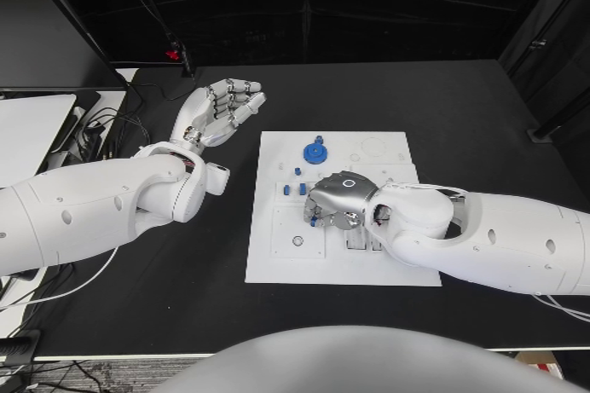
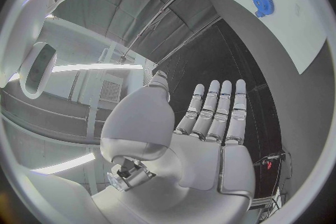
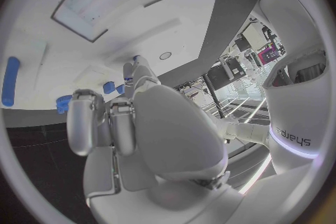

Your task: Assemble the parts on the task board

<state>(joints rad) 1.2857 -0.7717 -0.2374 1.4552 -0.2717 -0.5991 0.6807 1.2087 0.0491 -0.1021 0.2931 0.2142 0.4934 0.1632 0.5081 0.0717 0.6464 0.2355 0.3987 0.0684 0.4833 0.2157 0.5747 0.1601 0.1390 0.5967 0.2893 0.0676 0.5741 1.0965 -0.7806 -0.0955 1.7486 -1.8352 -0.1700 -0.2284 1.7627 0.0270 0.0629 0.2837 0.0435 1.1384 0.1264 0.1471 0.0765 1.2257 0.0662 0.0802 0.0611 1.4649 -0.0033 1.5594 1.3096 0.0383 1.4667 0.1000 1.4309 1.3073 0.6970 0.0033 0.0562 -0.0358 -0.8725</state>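
The white task board [image 1: 277,257] lies in the middle of the black table. A blue gear [image 1: 316,153] [image 2: 262,1] stands on its far part, and small blue parts [image 1: 292,188] lie just nearer. My right hand [image 1: 338,201] [image 3: 140,123] hovers low over the board's middle with its fingers curled down. A small blue part [image 1: 314,222] [image 3: 129,74] shows at its fingertips, pinched there as far as I can see. My left hand [image 1: 228,103] [image 2: 210,134] is raised over the bare table left of the board's far corner, fingers straight and holding nothing.
A round socket [image 1: 297,240] sits in the board's near left part. Pale outlines of recesses [image 1: 375,146] mark its far right. A white panel [image 1: 31,129] and cables [image 1: 99,120] lie at the table's left edge.
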